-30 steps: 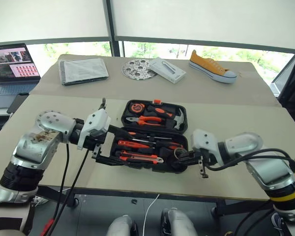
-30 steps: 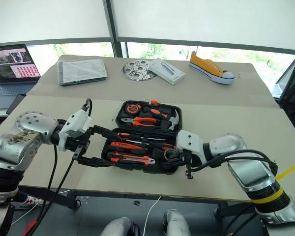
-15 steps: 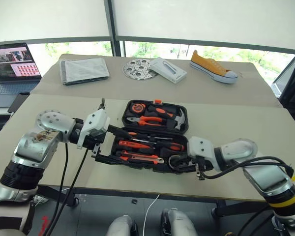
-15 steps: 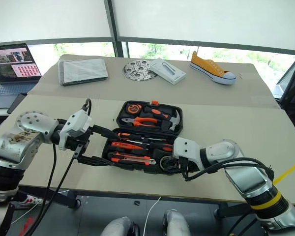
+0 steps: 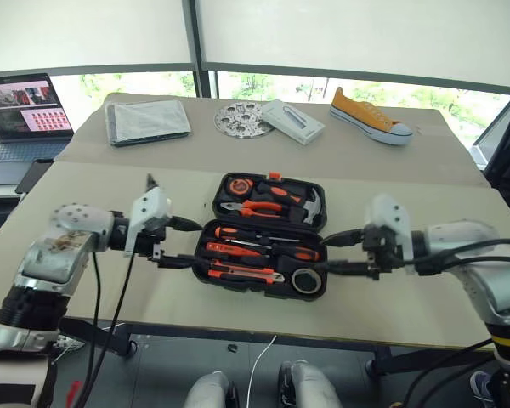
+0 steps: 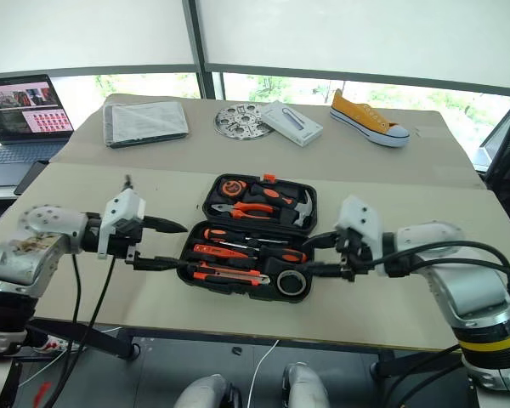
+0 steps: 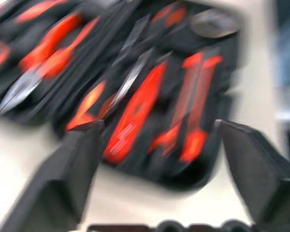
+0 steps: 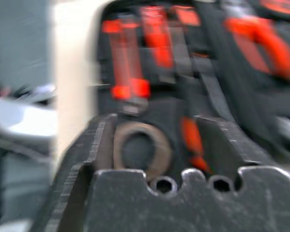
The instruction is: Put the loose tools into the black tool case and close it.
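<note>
The black tool case [image 5: 202, 255] lies open mid-table, its lid half toward the back. In the near half lie two screwdrivers [image 5: 235, 250], the utility knife [image 5: 238, 273] and, at the near right corner, the tape roll [image 5: 305, 280]. My left gripper [image 5: 195, 244] hovers open at the case's left edge, holding nothing; the left wrist view looks between its fingers [image 7: 63, 179] onto the tools. At the case's right edge my right gripper [image 5: 325, 255] is open and empty. In the right wrist view the tape roll [image 8: 118, 152] lies beyond its fingers [image 8: 87, 154].
Pliers [image 5: 255, 206], a hammer [image 5: 303, 204] and a tape measure [image 5: 235, 185] sit in the lid half. On the far table are a grey folded cloth [image 5: 147, 121], a metal disc [image 5: 240, 119], a white box [image 5: 293, 121] and a yellow shoe [image 5: 370, 115]; a laptop is off the table to the left.
My right gripper has opened and drawn back to the right, leaving the tape roll in the case. My left gripper has pulled back to the left, off the case.
</note>
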